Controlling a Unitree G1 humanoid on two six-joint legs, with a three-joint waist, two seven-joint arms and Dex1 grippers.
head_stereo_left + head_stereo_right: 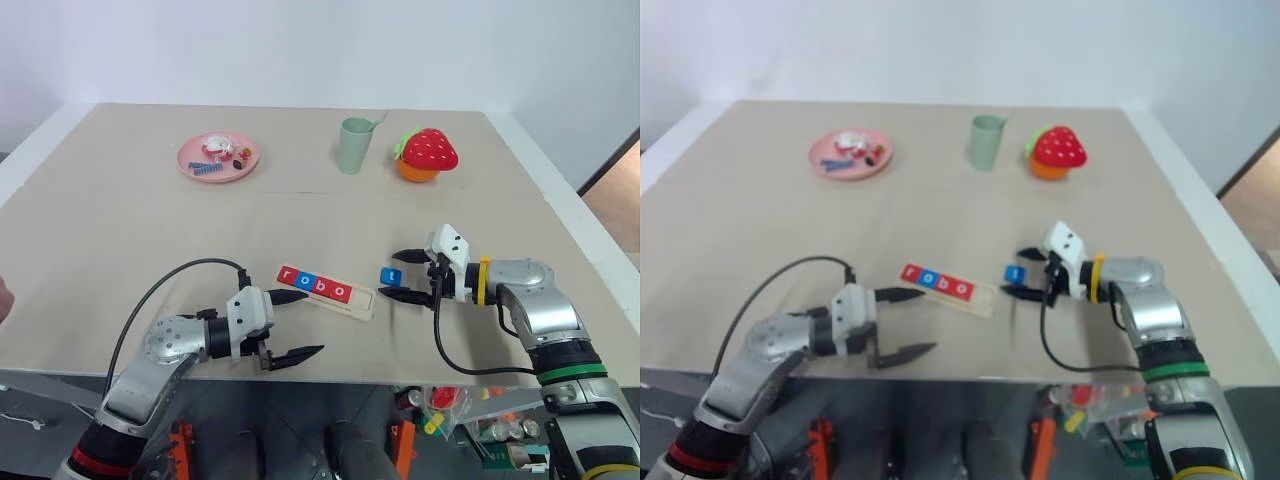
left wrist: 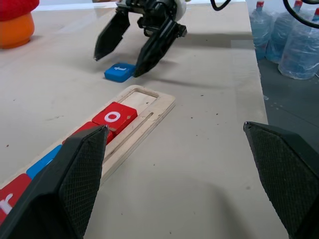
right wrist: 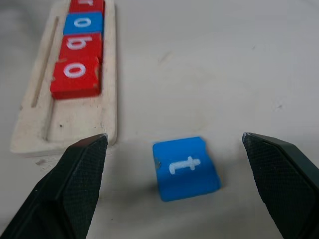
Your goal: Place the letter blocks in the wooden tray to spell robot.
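Right gripper [image 3: 174, 144] view reveals blue t block [image 3: 185, 168].

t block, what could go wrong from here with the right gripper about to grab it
The t block lies skewed between the open right gripper, so the fingers may catch its corners and twist it. The last slot in the tray sits tight against the red o; a tilted drop could ride up on it. The open left gripper hovers by the tray's other end and could nudge it.

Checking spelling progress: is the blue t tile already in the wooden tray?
No, the blue square t tile lies on the table beside the long pale wooden tray's empty end slot.
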